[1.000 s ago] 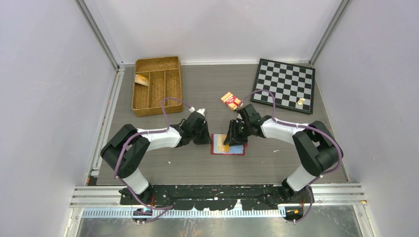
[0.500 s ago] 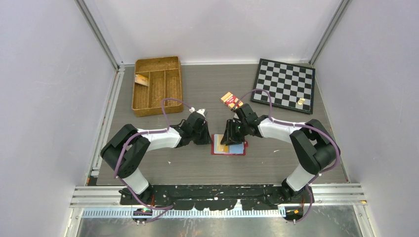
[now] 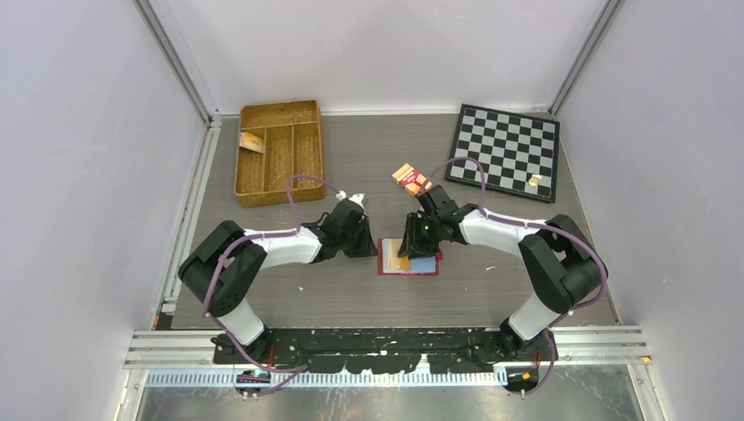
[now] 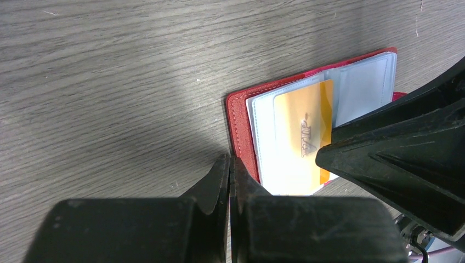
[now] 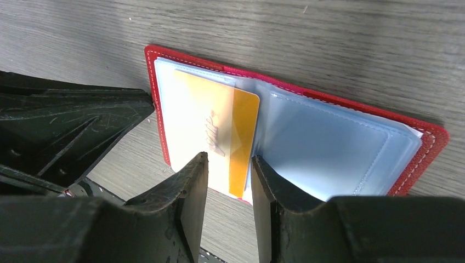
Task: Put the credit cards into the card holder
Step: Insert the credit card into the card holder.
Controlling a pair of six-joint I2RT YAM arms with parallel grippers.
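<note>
A grey wood-grain table [image 3: 351, 298] is filling the middle of the enclosure. Plain, pale lilac walls are closing it in: a back wall [image 3: 377, 53] is rising beyond the table's far edge, and side walls are standing off its left [image 3: 79, 175] and right [image 3: 667, 175] edges. Two aluminium posts [image 3: 173, 57] [image 3: 583, 54] are slanting up from the table's far corners. A metal rail [image 3: 189, 219] is running along the table's left edge, and more railing [image 3: 167, 346] is crossing its near edge, with a brushed metal strip [image 3: 395, 403] lying below that. Soft, even light is falling on the table, catching the grain.
</note>
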